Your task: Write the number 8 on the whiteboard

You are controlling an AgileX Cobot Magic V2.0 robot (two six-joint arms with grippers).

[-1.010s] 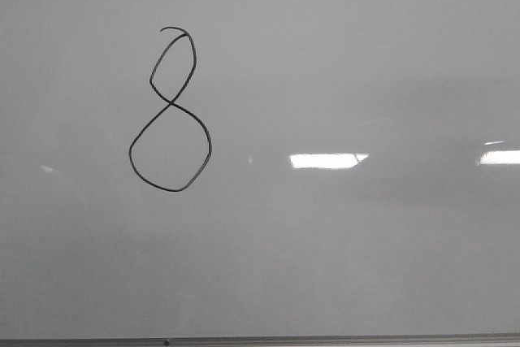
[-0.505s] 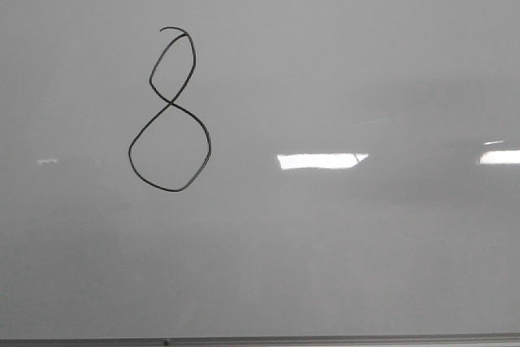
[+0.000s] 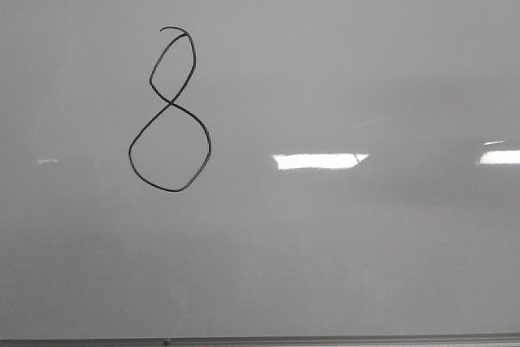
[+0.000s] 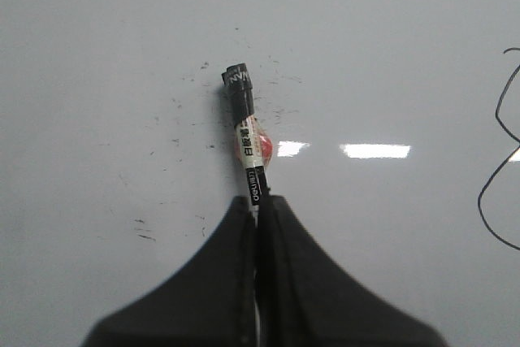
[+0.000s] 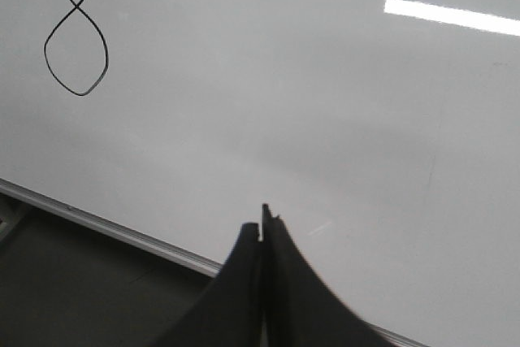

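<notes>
A black hand-drawn number 8 (image 3: pixel 169 111) stands on the pale glossy whiteboard (image 3: pixel 341 266), left of the middle in the front view. It has a narrow upper loop, a round lower loop and a small hook at the top. Neither gripper shows in the front view. My left gripper (image 4: pixel 258 203) is shut on a black marker (image 4: pixel 247 142) with a white label, its end over the board. Part of the 8 (image 4: pixel 497 170) shows at that view's edge. My right gripper (image 5: pixel 262 225) is shut and empty above the board's lower part, and the 8 (image 5: pixel 76 36) lies far off.
The board's thin grey frame edge (image 3: pixel 260 340) runs along the near side and also shows in the right wrist view (image 5: pixel 106 225), with a dark surface (image 5: pixel 73 282) beyond it. Small black marker specks (image 4: pixel 175 144) dot the board around the marker's end. Bright glare patches (image 3: pixel 317 161) lie on the board.
The glare patch to the right of the 8 has drifted to the left. The 8 has not changed.
</notes>
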